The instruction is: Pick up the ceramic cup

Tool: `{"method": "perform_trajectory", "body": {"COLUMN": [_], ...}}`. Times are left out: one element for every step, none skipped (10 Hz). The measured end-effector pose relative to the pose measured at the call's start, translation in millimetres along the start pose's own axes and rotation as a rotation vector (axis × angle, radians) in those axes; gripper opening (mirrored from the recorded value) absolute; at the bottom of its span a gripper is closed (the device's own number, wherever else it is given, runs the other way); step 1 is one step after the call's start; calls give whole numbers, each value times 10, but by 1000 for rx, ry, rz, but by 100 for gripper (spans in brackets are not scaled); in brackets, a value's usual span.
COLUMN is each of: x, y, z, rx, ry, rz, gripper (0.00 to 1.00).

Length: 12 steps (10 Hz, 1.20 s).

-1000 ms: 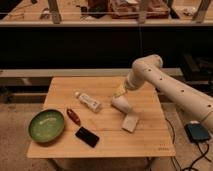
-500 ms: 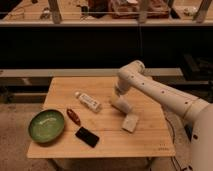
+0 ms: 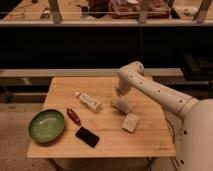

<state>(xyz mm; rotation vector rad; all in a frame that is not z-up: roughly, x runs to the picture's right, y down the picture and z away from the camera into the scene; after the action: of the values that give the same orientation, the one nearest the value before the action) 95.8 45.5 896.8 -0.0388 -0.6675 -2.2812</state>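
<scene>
While the arm reaches across the wooden table [image 3: 150, 140], we see the gripper [image 3: 120, 96] hanging low over its middle. The ceramic cup [image 3: 120, 105] sits directly beneath the gripper, on the table and seemingly touching it. Whether the gripper is wide, narrow or holding the cup, we cannot tell. Just beyond the cup, towards the camera, lies the beige block [image 3: 131, 122]. Left of the gripper in this view lies the white bottle [image 3: 89, 101], and farther off the red object [image 3: 73, 116], the black slab [image 3: 87, 136] and the green bowl [image 3: 46, 125].
</scene>
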Motion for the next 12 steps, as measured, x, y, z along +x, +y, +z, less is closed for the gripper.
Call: {"method": "perform_trajectory", "body": {"x": [-53, -68, -91, -90, -86, -64, -66, -61, -66, -58, -42, -32], "y": [-7, -41, -103, -148, -185, -223, -211, -181, -140, -93, -47, -11], "z": [51, 71, 93, 117, 155, 193, 233, 259, 286, 339, 391, 444], "rx": [22, 37, 47, 49, 45, 43, 31, 18, 10, 1, -4, -5], "ry": [8, 18, 28, 29, 27, 32, 44, 56, 64, 72, 72, 71], "rz": [25, 33, 32, 33, 35, 47, 88, 135, 177, 232, 263, 286], "gripper": [80, 80, 80, 80, 80, 80, 80, 80, 80, 80, 80, 80]}}
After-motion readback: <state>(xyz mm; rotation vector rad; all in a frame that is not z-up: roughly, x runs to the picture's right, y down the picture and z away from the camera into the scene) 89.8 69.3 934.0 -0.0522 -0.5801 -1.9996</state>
